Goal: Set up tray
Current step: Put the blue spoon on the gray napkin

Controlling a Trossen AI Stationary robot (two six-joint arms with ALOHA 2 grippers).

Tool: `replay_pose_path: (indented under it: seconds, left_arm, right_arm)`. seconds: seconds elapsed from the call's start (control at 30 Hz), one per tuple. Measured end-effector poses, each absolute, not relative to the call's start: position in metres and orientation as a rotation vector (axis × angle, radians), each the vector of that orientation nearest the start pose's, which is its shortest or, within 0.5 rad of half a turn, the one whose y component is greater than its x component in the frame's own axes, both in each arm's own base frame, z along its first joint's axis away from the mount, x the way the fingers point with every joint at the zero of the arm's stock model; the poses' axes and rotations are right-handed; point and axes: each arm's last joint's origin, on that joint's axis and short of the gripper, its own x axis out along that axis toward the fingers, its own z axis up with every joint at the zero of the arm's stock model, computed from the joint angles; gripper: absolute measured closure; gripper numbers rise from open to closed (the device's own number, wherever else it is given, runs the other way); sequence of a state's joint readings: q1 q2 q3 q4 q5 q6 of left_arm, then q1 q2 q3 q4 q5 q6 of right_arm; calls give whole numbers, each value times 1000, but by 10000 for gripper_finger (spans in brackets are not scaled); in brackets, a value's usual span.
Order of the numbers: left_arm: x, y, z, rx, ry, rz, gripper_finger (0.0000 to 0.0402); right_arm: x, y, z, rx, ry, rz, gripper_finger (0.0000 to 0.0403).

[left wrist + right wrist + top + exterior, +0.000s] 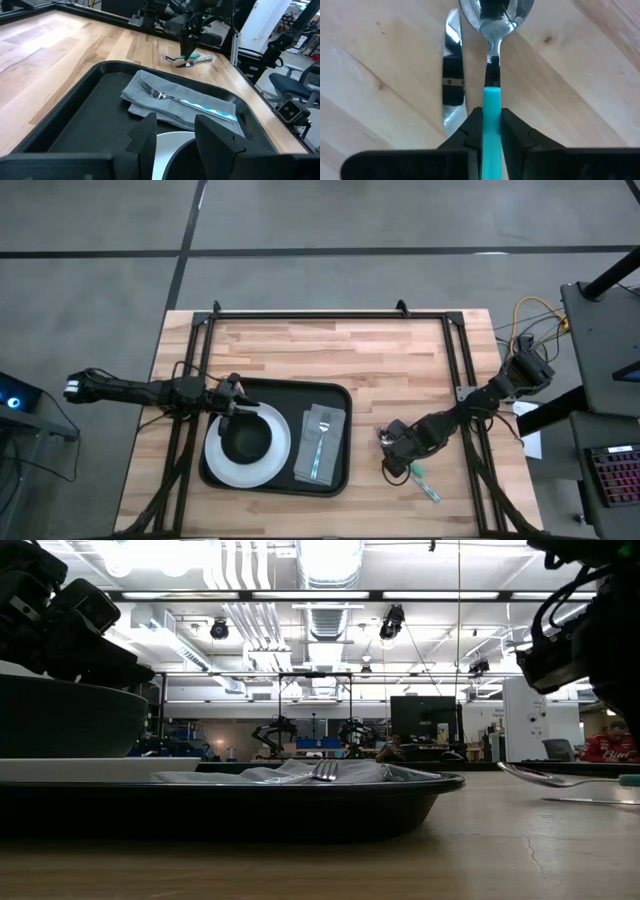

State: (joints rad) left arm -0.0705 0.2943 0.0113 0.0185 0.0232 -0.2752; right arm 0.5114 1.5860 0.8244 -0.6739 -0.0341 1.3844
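Note:
The black tray (330, 395) lies on the wooden table, left of centre. On it are a white plate (275, 465) bearing a black bowl (246, 442), and a grey napkin (332, 425) on which a teal-handled fork (157, 94) lies. To the right of the tray, a spoon (496, 12) with a teal handle and a knife (452, 75) lie side by side on the bare wood. My right gripper (397, 452) points down, shut on the spoon. My left gripper (172, 137) hovers open over the tray's left end, above the bowl. My right gripper pinches the spoon's teal handle (491, 100) between its two fingers, close to where the teal meets the metal neck. The fingers come from above, pointing down, one on each long side of the handle. Whether the spoon is off the wood I cannot tell.
The knife lies a finger's width from the held spoon. A black frame (330, 316) runs along the table's far edge and down both sides. Bare wood spreads between the tray and the far rail. Cables and equipment (600, 330) stand beyond the right edge.

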Motion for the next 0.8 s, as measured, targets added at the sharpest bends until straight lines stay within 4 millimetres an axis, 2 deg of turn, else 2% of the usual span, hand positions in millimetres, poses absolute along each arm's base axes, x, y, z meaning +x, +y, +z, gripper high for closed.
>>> replay_pose_path:
  seconds: [0.3, 0.6, 0.8]
  left_arm:
    - [112, -9, 144, -267, 276, -56, 287]
    - [112, -9, 144, -267, 276, -56, 287]
    - [112, -9, 144, -267, 276, -56, 287]
  right_arm:
    - [234, 124, 160, 875, 1367, -629, 372]
    - [263, 129, 190, 1101, 1207, -727, 371]
    - [284, 137, 201, 1155, 1191, -859, 370]
